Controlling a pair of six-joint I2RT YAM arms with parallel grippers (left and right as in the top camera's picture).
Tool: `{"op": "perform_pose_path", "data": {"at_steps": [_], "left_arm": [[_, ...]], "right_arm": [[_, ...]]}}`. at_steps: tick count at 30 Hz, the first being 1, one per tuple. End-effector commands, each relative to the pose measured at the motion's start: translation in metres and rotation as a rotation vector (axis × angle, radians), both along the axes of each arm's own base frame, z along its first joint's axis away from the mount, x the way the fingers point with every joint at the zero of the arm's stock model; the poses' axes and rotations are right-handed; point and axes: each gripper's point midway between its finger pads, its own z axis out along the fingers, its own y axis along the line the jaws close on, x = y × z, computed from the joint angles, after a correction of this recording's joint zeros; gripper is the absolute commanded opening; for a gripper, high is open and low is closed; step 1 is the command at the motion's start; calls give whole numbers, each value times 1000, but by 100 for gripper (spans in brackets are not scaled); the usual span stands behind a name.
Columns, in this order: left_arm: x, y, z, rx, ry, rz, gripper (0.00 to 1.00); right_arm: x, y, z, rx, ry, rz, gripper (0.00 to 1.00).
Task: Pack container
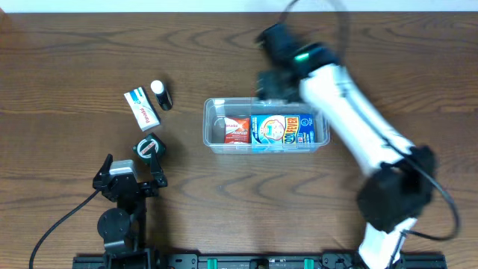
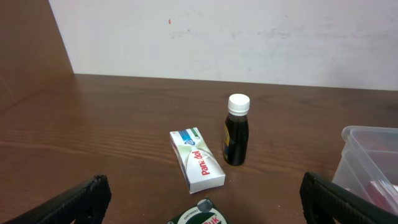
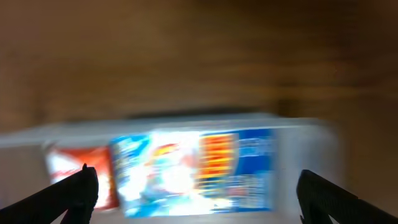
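The clear plastic container (image 1: 211, 136) sits mid-table holding a blue and white packet (image 1: 281, 130) and a small red box (image 1: 236, 129). My right gripper (image 1: 270, 84) hovers just behind the container, open and empty; its blurred wrist view shows the container (image 3: 298, 137), the blue packet (image 3: 196, 171) and the red box (image 3: 74, 168) below the fingers. My left gripper (image 1: 136, 166) is open and empty at the front left, just in front of a green round tin (image 1: 149, 147), also in the left wrist view (image 2: 199, 214).
A white Panadol box (image 1: 142, 107) (image 2: 196, 159) and a dark bottle with a white cap (image 1: 160, 95) (image 2: 236, 130) lie at the left, beyond the tin. The container's corner (image 2: 367, 155) shows at the right of the left wrist view.
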Motion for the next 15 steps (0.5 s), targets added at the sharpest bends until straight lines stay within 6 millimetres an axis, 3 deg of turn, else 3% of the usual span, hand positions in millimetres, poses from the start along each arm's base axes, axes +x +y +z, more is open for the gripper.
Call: {"op": "perform_pose_path", "data": {"at_steps": [1,3,9,15], "left_arm": [[-1,-2,-15,-1,46,-11,98],[-1,-2,-15,-1,46,-11,98],[-1,-2,-15,-2,46,-11,98],[-1,-2,-15,-2,46,-11,98]], "right_arm": [[13,-68,28,-86,-54,-72,99],[16,-106,28,-115,-37,-136,99],[19,-193,27,-148,-10,-260,99],[6,-273,27,-151,5,-444,99]]}}
